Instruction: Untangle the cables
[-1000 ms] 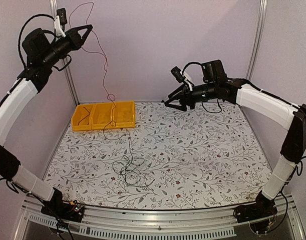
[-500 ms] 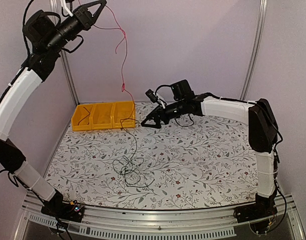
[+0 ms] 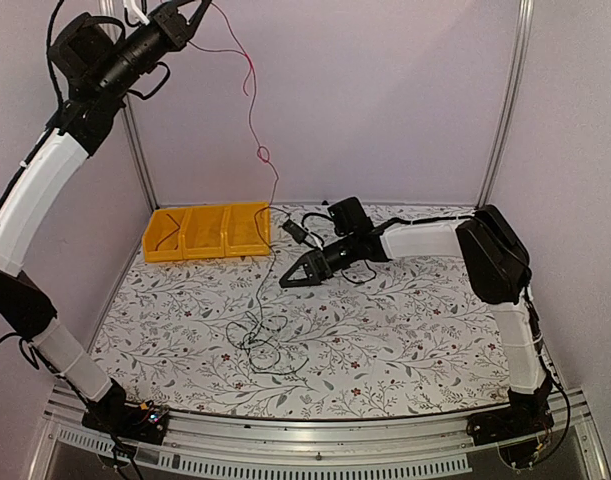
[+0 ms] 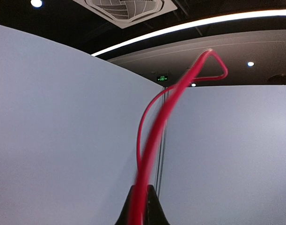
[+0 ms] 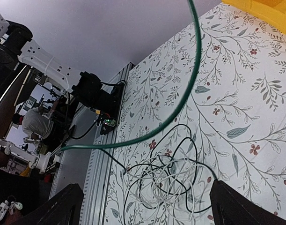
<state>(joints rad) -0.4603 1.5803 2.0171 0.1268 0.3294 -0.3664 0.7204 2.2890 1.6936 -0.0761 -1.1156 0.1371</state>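
Observation:
My left gripper (image 3: 190, 12) is raised high at the top left and shut on the red cable (image 3: 252, 95). In the left wrist view the red cable (image 4: 154, 140) is pinched between the fingertips (image 4: 152, 208). It hangs down past the bins and joins a dark strand (image 3: 266, 270) that runs into the tangle (image 3: 260, 340) of black and pale cables on the table. My right gripper (image 3: 288, 280) is open, low over the table, just right of that strand. The right wrist view shows the tangle (image 5: 175, 176) between my open gripper (image 5: 145, 197), with a dark green cable (image 5: 182, 101) arcing above.
A yellow three-compartment bin (image 3: 207, 232) stands at the back left with a thin black strand in it; its corner shows in the right wrist view (image 5: 269, 9). Purple walls with metal posts (image 3: 135, 150) close the back and sides. The table's metal front rail (image 3: 315, 435) is near the tangle.
My left gripper has lifted the red cable higher, drawing its lower end up off the bin. My right arm has swung down and left, from mid-air to low beside the hanging strand.

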